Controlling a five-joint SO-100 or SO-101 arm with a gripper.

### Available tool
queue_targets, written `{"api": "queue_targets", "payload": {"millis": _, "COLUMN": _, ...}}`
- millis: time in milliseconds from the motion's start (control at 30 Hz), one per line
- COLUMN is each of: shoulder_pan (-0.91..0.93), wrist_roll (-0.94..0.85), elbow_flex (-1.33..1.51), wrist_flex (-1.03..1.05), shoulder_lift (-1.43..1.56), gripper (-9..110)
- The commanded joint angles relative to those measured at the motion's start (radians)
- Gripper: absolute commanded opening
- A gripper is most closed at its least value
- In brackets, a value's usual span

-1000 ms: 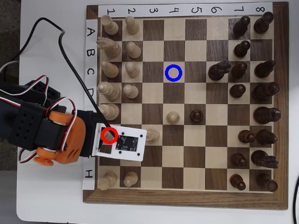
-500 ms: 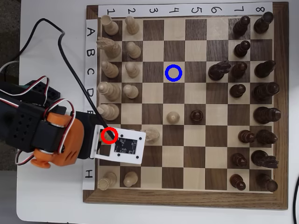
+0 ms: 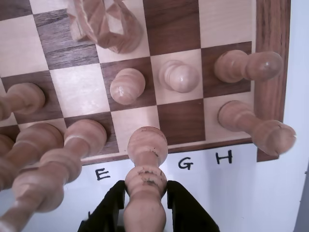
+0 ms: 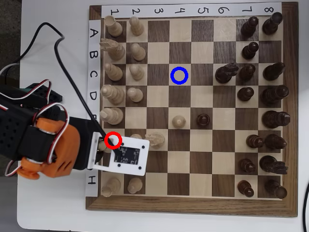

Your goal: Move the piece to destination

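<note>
Apparently the piece point(image 3: 146, 186) is clamped by the gripper point(image 3: 145, 205) at lower centre; lifting toward the destination point(image 4: 179, 76) is needed.

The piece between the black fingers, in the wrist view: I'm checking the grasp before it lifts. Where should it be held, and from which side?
Grip the piece at its narrow waist under the rounded head, from the board's lettered edge, where the gripper is; neighbouring pale pieces crowd the other sides.

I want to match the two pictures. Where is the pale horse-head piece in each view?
Wrist view: the pale knight is at the top edge, left of centre.
Overhead view: the pale knight is just right of the white plate.
Shared landmark: the letter H.
</note>
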Motion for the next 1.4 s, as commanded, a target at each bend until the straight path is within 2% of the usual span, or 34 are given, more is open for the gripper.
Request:
{"api": "queue_targets", "payload": {"millis": 0, "shoulder_pan": 0.014, "wrist_roll": -0.015, "elbow_flex": -0.092, "wrist_flex": 0.037, "shoulder_lift": 0.018, "gripper": 0}}
{"api": "queue_targets", "payload": {"millis": 767, "shoulder_pan": 0.012, "wrist_roll": -0.061, "elbow_flex": -0.379, "wrist_flex": 0.084, "shoulder_lift": 0.158, "gripper": 0}}
{"api": "queue_targets", "payload": {"millis": 1367, "shoulder_pan": -0.216, "wrist_roll": 0.052, "elbow_flex": -0.495, "wrist_flex": 0.044, "shoulder_lift": 0.239, "gripper": 0}}
